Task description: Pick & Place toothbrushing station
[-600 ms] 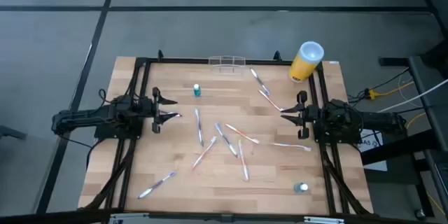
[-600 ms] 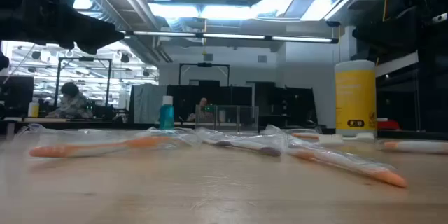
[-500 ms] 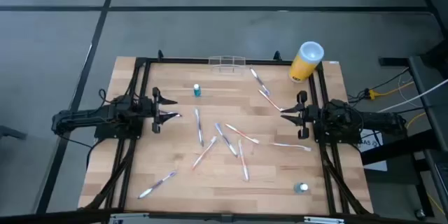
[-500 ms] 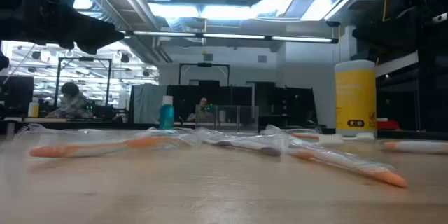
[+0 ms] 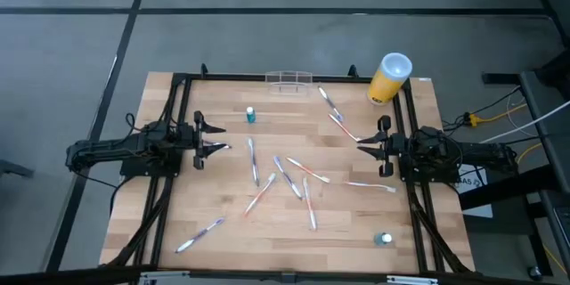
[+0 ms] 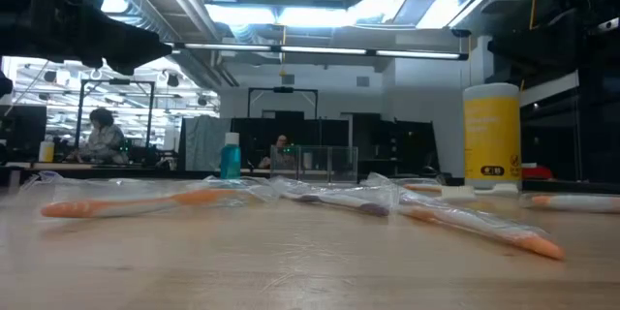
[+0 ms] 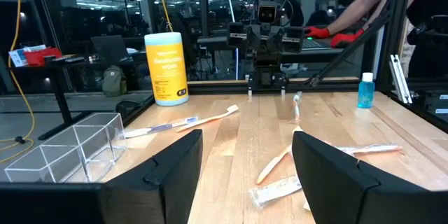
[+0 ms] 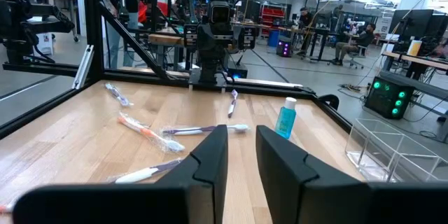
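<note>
left hand (image 5: pixel 216 137) hovered at the bench's (image 5: pixel 223 200) left side, fingers spread apart, empty | right hand (image 5: pixel 365 145) hovered at right side, fingers narrowly parted, empty | toothbrushing station (image 5: pixel 288 80) sat at far edge, centre; untouched
</note>
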Motion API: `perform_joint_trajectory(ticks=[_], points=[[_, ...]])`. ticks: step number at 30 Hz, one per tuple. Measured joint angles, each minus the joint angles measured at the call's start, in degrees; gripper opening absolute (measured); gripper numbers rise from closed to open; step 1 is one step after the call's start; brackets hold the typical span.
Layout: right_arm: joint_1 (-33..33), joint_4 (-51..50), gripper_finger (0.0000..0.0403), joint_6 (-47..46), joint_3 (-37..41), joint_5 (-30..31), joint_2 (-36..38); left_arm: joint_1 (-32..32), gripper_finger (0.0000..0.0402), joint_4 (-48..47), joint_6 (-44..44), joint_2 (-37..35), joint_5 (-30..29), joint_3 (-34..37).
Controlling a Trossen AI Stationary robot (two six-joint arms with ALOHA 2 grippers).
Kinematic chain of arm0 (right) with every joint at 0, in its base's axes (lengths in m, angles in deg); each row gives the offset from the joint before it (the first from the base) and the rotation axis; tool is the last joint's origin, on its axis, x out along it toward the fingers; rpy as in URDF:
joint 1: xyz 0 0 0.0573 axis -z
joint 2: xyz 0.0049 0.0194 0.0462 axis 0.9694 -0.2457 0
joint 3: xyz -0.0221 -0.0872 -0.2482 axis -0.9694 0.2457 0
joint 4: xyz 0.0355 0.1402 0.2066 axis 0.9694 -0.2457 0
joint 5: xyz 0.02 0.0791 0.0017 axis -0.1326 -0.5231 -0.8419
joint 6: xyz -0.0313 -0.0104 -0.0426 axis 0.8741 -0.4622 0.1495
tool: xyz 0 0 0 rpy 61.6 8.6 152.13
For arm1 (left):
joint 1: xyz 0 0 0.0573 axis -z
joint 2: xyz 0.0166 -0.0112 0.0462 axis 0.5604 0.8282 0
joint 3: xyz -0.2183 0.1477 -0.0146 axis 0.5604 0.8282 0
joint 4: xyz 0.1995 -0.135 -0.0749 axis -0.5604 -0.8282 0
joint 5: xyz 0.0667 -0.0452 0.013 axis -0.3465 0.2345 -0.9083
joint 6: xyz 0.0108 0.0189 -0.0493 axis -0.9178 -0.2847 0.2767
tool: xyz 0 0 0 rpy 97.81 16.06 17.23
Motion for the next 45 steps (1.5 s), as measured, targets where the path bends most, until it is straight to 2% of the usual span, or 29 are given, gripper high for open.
perform_joint_trajectory(ticks=[33,37,39,41,45], points=[[0.0,0.0,0.0077,0.0,0.0,0.0,0.0,0.0,0.0219,0.0,0.0,0.0,0.0,0.0],[0.2,1.6,0.0077,9.1,0.0,6.1,0.0,0.0,0.0217,0.0,0.0,0.0,0.0,0.0],[0.1,1.9,0.0077,10.7,0.0,5.7,0.0,0.0,0.0217,0.0,0.0,0.0,0.0,0.0],[0.2,2.5,0.0077,9.3,0.0,3.8,-0.1,0.0,0.0218,0.0,0.0,0.0,0.0,0.0],[0.2,6.3,0.0077,-4.0,0.0,1.3,-0.1,0.0,0.0218,0.0,0.0,0.0,0.0,0.0]])
